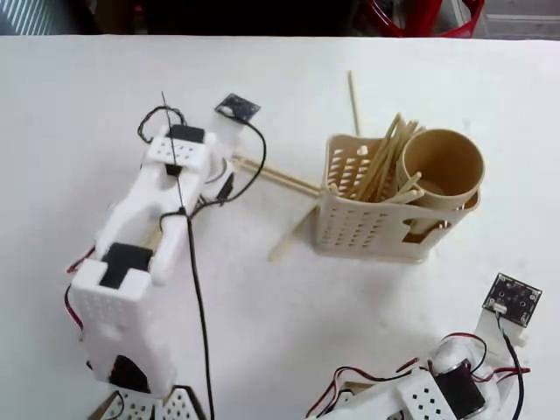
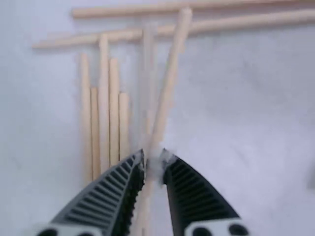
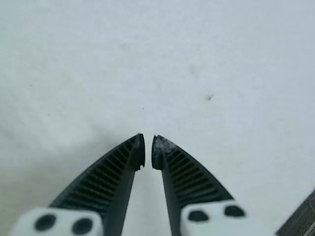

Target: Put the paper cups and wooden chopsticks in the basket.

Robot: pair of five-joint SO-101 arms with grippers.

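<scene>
White table (image 1: 262, 332) runs to its far edge at the top of the high view, w/ wide bare surface near centre, btwn the two arms and in front of the basket. White L arm (image 1: 140, 262) stretches over the table's left part, well apart from the basket. White R arm (image 1: 437, 394) sits low at the near right corner. Cream perforated plastic basket (image 1: 367, 232) stands upright, right of centre, w/ open table in front and to the right. Tan paper cup (image 1: 442, 162) stands inside its right end, mouth up, rim above the basket's edge. Bundle of wooden chopsticks (image 1: 381, 162) leans inside, left of the cup. Loose wooden sticks (image 1: 280, 175) lie btwn L arm and basket; one slanted stick (image 1: 293, 234) touches the basket's left wall; a lone stick (image 1: 353, 101) lies beyond it. L gripper (image 2: 152, 160) pinches one pale chopstick (image 2: 167, 93) beside a row of flat sticks (image 2: 103, 108). R gripper (image 3: 147, 150): jaws pressed nearly together, holding nothing, over bare table.
</scene>
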